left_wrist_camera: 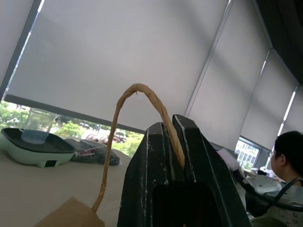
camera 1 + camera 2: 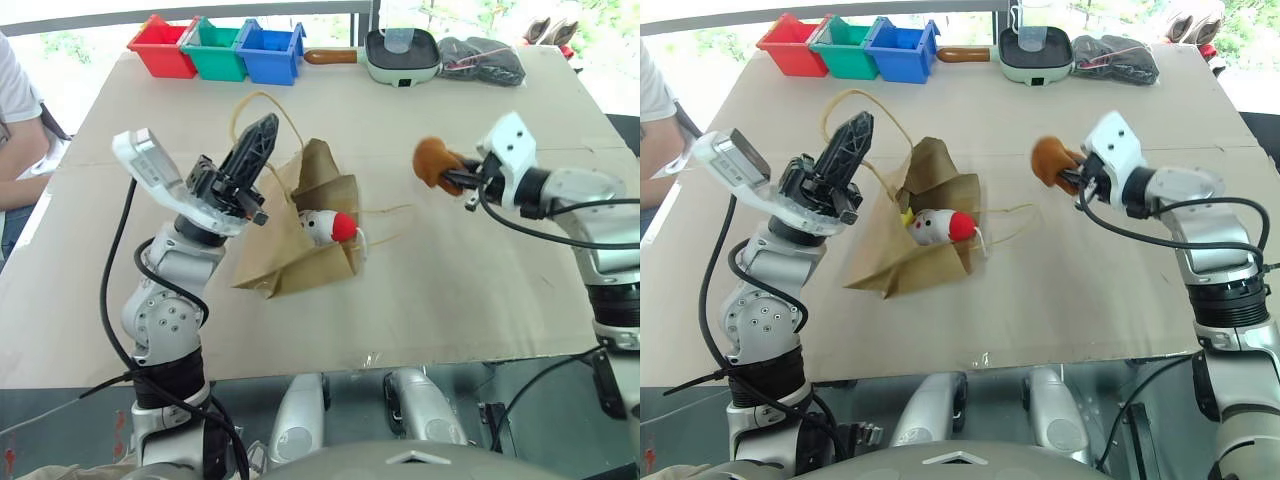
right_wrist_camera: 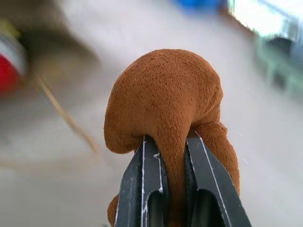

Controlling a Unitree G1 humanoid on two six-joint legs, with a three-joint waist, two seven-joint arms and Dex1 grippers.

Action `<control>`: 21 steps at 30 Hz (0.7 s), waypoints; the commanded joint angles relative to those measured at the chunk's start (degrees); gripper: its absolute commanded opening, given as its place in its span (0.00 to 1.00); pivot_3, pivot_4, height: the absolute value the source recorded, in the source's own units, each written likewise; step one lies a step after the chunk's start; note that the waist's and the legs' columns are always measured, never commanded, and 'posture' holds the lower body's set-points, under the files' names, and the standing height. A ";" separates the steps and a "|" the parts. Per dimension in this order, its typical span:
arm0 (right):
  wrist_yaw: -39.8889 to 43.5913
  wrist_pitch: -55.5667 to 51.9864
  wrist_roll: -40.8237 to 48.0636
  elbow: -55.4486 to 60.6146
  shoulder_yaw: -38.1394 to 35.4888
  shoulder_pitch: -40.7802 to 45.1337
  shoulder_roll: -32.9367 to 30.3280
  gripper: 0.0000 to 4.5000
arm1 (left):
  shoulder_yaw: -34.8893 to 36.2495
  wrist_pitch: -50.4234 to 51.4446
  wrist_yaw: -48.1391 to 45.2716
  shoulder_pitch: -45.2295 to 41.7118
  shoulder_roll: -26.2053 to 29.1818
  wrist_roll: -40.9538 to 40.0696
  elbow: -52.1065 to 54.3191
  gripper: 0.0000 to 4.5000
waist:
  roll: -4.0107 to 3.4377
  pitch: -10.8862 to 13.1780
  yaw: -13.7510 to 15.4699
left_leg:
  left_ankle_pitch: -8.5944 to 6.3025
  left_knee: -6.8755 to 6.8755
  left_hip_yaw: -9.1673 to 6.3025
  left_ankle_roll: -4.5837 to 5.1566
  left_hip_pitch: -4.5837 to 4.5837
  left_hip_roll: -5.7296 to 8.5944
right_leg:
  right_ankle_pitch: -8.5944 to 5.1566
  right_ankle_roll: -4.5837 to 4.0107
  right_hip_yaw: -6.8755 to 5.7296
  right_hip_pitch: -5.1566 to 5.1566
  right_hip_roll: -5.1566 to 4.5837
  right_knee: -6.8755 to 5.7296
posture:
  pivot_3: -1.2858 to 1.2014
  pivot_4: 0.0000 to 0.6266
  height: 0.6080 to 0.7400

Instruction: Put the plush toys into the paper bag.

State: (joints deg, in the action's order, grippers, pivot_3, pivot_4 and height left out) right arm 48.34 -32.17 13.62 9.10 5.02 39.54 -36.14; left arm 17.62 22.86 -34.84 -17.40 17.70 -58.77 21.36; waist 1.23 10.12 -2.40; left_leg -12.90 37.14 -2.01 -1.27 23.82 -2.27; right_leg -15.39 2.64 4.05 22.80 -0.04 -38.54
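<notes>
Pinching one cord handle (image 1: 142,101), the left end effector (image 2: 258,135) props the paper bag (image 2: 310,235) open while the right end effector (image 2: 462,182) grips the orange-brown plush toy (image 2: 432,162), presumably for dropping beside the white toy (image 2: 328,226).

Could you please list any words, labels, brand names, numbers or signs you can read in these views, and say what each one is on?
None can be read.
The paper bag, the three bins and the green pan show no lettering.
The plush toys, white and orange-brown, carry no tag that can be made out.
</notes>
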 commanded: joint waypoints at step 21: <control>13.86 30.46 -13.82 -34.62 23.37 21.52 25.53 0.61 | -3.69 -2.35 0.64 3.35 -4.45 -0.80 5.54 0.00 | 0.00 0.02 0.61 | 0.01 0.00 -0.07 -0.02 0.05 0.04 | 0.01 -0.03 -0.14 0.00 -0.11 0.00 | 0.52 0.24 1.00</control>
State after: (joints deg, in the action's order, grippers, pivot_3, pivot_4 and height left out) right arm 61.59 -2.94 -0.68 -27.51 30.52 60.97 -10.08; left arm 13.16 21.86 -34.18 -14.05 13.19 -58.65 23.89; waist 1.23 10.15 -1.79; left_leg -12.89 37.15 -2.06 -1.29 23.87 -2.22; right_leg -15.37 2.62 3.92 22.80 -0.18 -38.54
